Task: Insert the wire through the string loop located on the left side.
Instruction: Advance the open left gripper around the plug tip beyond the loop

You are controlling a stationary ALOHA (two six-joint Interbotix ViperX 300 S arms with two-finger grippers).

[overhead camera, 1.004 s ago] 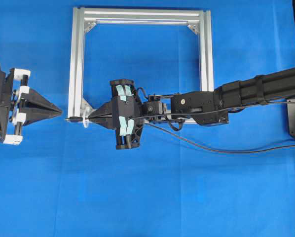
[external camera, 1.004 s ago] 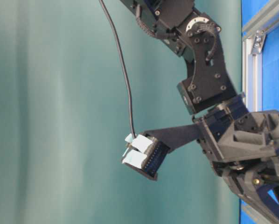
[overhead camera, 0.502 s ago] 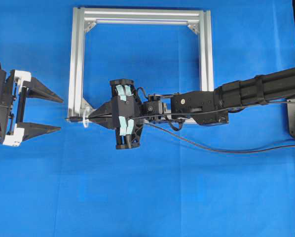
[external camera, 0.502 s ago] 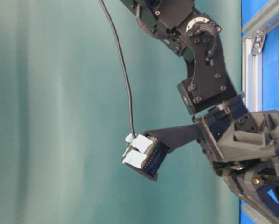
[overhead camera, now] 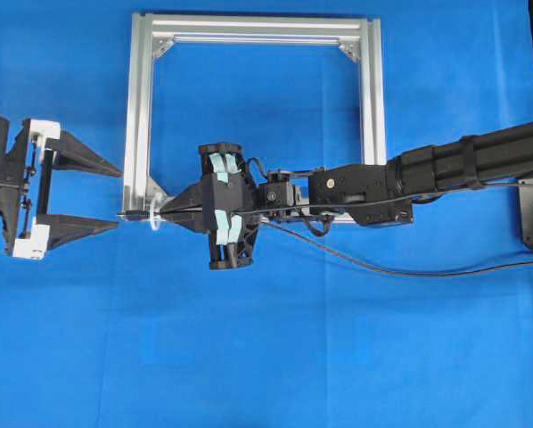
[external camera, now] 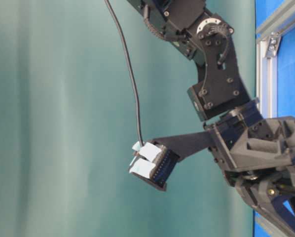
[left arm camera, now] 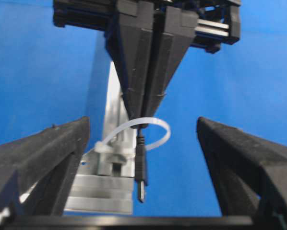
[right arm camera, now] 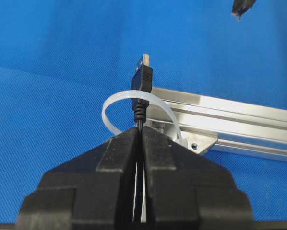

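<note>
My right gripper [overhead camera: 166, 212] is shut on the black wire [overhead camera: 364, 265] just behind its plug [overhead camera: 133, 215]. The plug [right arm camera: 143, 76] sticks out through the white string loop [right arm camera: 118, 103] at the silver frame's [overhead camera: 138, 107] near-left corner. In the left wrist view the plug [left arm camera: 141, 167] with its metal tip points at the camera, and the string loop [left arm camera: 155, 129] circles the wire behind it. My left gripper [overhead camera: 117, 196] stands wide open just left of the plug. Its fingers [left arm camera: 62, 143] flank the plug without touching it.
The wire trails right from the right gripper across the blue mat, below the right arm [overhead camera: 463, 165]. The table-level view holds the right arm [external camera: 221, 84] and a black cable [external camera: 132, 84] hanging down to it.
The left gripper has opened from shut to wide and shifted a little right, so its fingertips now lie level with the plug. The right gripper, wire and loop have not moved.
</note>
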